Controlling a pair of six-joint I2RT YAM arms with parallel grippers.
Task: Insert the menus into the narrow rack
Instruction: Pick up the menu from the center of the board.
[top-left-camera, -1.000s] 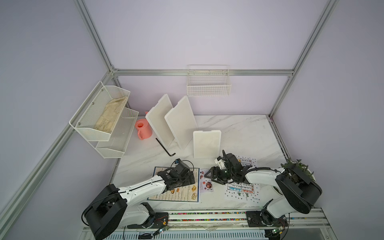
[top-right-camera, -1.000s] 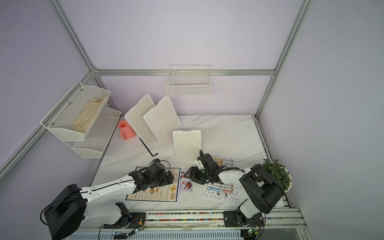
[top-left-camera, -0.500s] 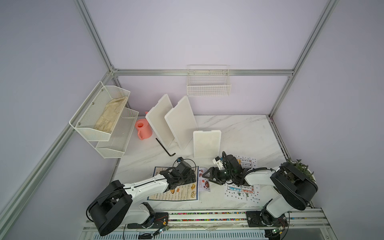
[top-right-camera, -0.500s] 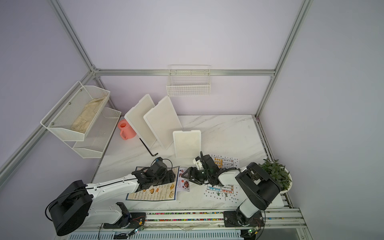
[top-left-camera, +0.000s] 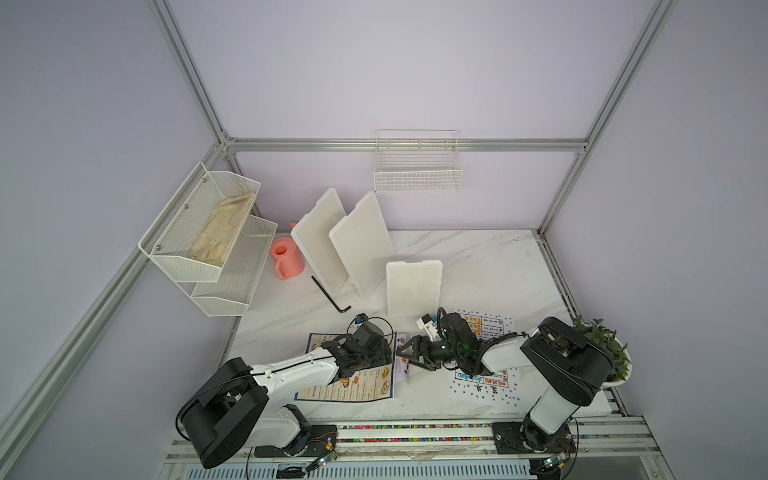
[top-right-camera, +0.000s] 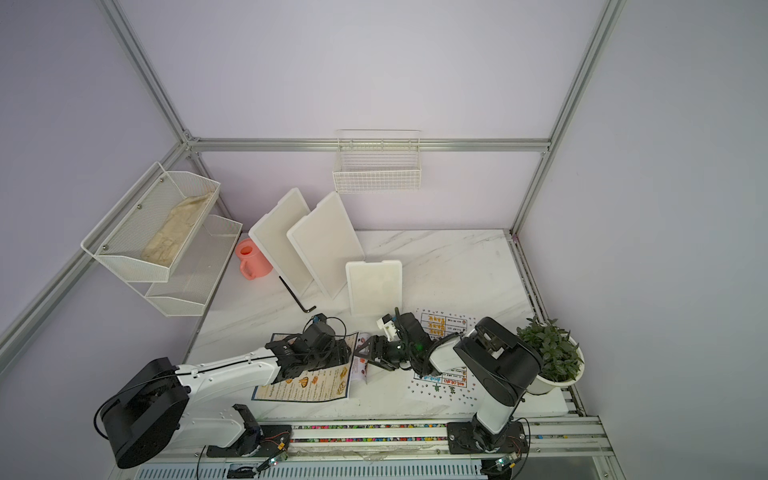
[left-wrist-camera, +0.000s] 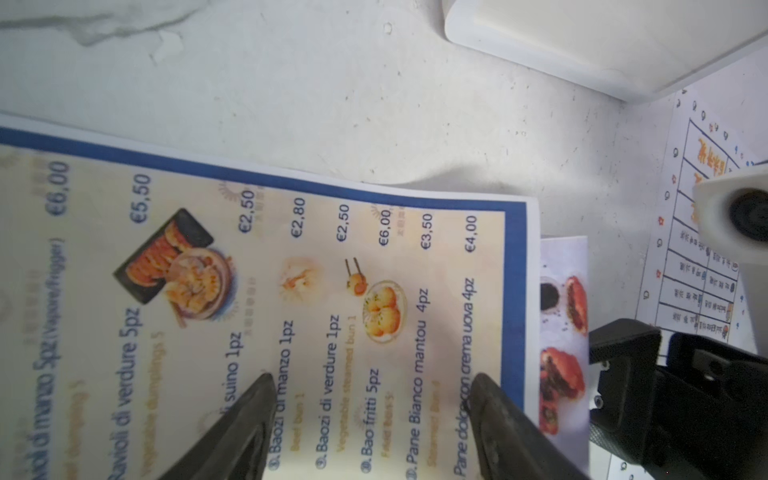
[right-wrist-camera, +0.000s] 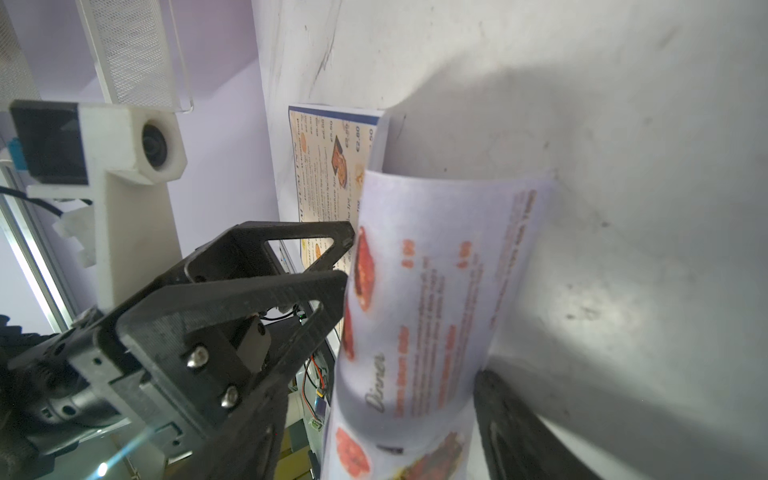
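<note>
Surveying the front of the marble counter (top-left-camera: 478, 266): three paper menus, none yet in the white wire rack (top-left-camera: 417, 174) on the back rail, judged the target. Largest, the blue-bordered dim sum menu (top-left-camera: 361, 386), right edge bowed up, under the left gripper (left-wrist-camera: 372, 378), jaws apart, tips resting on the print, clamping nothing. Next, the dot-edged table sheet (top-left-camera: 484, 386), flat beneath the right arm. Smallest, the food-photo card (right-wrist-camera: 440, 270), between those two, arched up and squeezed edge to edge in the right gripper (right-wrist-camera: 411, 316), jaws set wide. Judged featherlight, limp and slick on stone, quick to crease or sag. Best taken by a short edge peeled off the counter, then kept slightly bowed for stiffness on the way to the slot. Around: a two-tier mesh shelf (top-left-camera: 183, 262) on the left wall, holding a cloth (top-left-camera: 220, 232); three white plastic boards (top-left-camera: 361, 245) propped upright, squarely between menus and rack, likely needing a lift over; a potted plant (top-left-camera: 598, 336), a pink mug (top-left-camera: 286, 259), a black hex key (top-left-camera: 327, 295), all off to the sides.
</note>
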